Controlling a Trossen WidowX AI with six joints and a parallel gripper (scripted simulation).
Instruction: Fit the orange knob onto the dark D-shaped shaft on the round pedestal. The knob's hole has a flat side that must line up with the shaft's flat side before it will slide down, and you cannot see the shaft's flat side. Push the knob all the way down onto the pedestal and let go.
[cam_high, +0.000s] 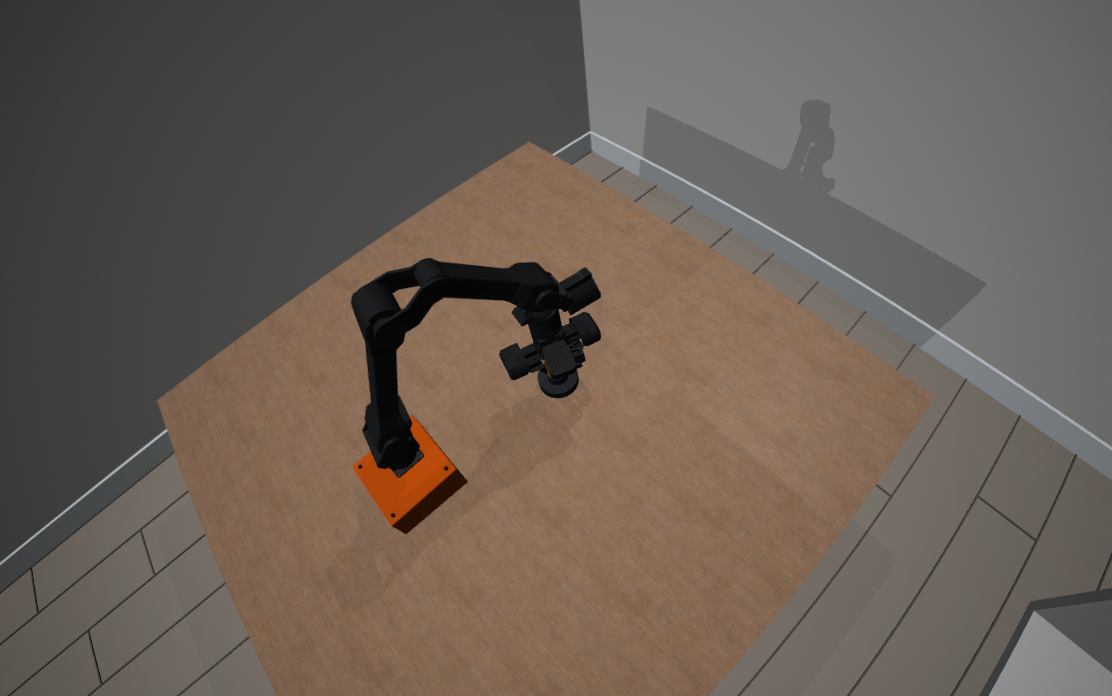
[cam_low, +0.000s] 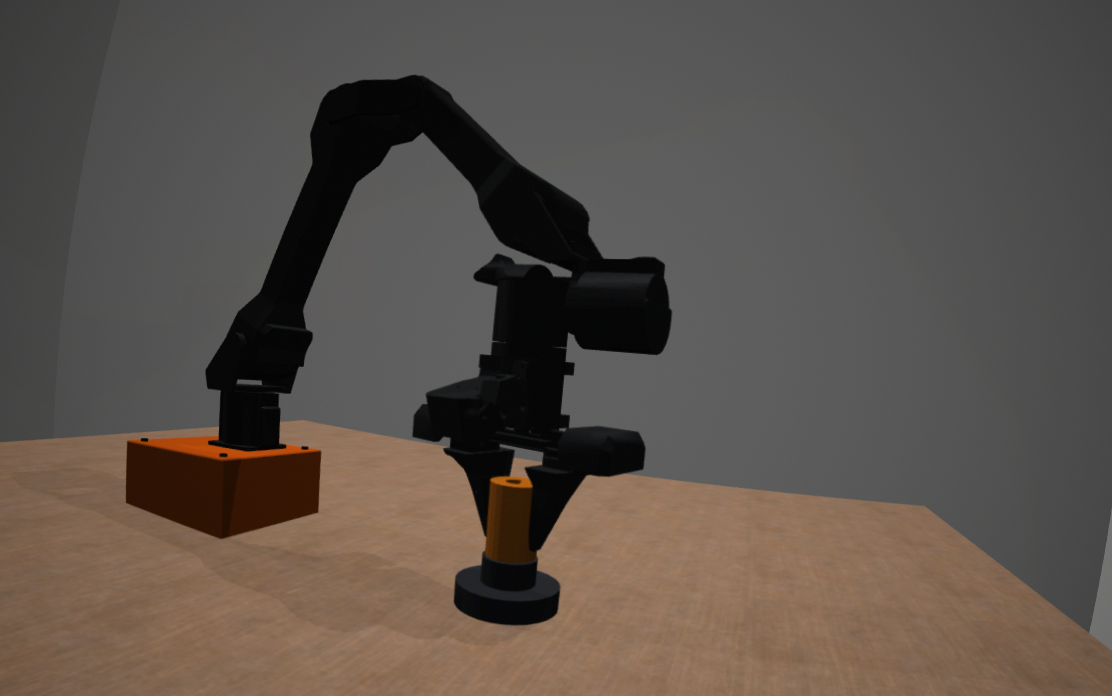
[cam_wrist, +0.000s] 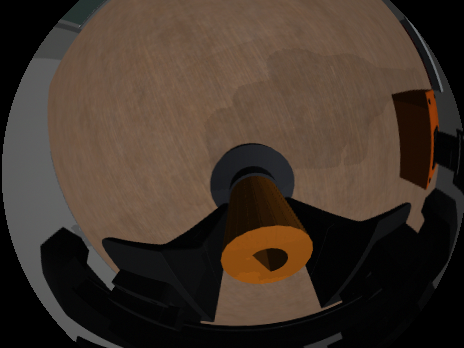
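Observation:
The orange knob (cam_low: 510, 517) (cam_wrist: 237, 255) stands upright over the dark round pedestal (cam_high: 558, 390) (cam_low: 471, 595) (cam_wrist: 223, 170). Its lower end meets the top of the pedestal's raised collar (cam_low: 508, 576), with no gap that I can make out in the exterior view. None of the dark shaft shows between them. The hole (cam_wrist: 274, 259) in the knob's top looks dark in the wrist view, and the shaft's flat side is hidden. My gripper (cam_low: 511, 541) (cam_wrist: 256, 206) is shut on the knob, with one finger on each side. In the top view the gripper body hides nearly all of the knob.
The arm's orange base block (cam_high: 410, 496) (cam_low: 176, 484) (cam_wrist: 414, 140) stands on the wooden table (cam_high: 656, 533) (cam_low: 738, 607) (cam_wrist: 150, 125). The table's edges show in all views. A pale box (cam_high: 1066, 656) is at the lower right corner of the top view, beyond the table.

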